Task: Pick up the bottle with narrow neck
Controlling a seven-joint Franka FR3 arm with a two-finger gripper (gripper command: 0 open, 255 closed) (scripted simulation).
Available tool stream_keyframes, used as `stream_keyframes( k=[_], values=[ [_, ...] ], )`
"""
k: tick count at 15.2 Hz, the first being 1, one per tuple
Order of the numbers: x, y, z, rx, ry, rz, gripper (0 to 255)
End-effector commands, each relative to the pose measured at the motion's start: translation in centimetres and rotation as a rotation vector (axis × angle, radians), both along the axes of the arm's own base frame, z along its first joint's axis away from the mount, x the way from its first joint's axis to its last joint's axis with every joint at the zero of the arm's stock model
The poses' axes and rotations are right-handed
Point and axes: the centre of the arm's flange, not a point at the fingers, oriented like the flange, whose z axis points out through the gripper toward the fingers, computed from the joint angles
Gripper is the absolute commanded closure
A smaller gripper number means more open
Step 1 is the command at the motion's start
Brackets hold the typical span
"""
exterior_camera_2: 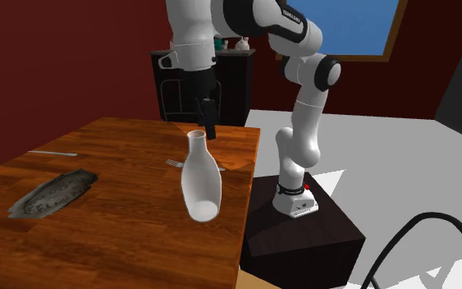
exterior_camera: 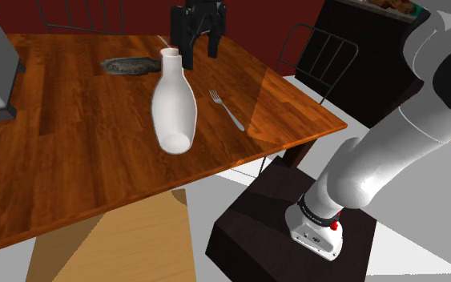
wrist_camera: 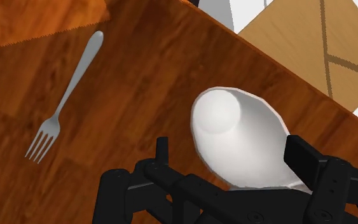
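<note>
Clearly, the claw [exterior_camera: 200,56] is hanging with its fingers apart, just beside the mouth of the white narrow-necked bottle [exterior_camera: 173,104]. The bottle is showing over the middle of the wooden desk [exterior_camera: 71,144], neck upward, between a grey fish [exterior_camera: 130,66] and a fork [exterior_camera: 226,110]. Whether the fingers are touching it, I cannot tell.

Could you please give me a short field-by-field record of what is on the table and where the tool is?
surface: wooden table
target: white bottle, narrow neck pointing upward
gripping part: tool, black, close by the bottle's neck; whether it holds the bottle cannot be told
cutlery: fork, grey, lying flat beside the bottle and apart from it
other item: flat mottled grey object, lying farther along the table
</note>
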Motion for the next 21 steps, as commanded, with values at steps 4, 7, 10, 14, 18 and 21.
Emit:
stream_keyframes(
  k=[4,7,10,14,18,21],
  values=[
    [2.8,5.3,3.1,-0.021,-0.017,-0.001,0],
    [2.8,5.3,1.6,-0.021,-0.017,-0.001,0],
    [2.8,5.3,0.0,-0.021,-0.017,-0.001,0],
    [2.8,5.3,-0.9,-0.021,-0.017,-0.001,255],
    [2.8,5.2,-0.9,-0.021,-0.017,-0.001,255],
    [2.8,5.2,-0.9,-0.021,-0.017,-0.001,255]
  ],
)
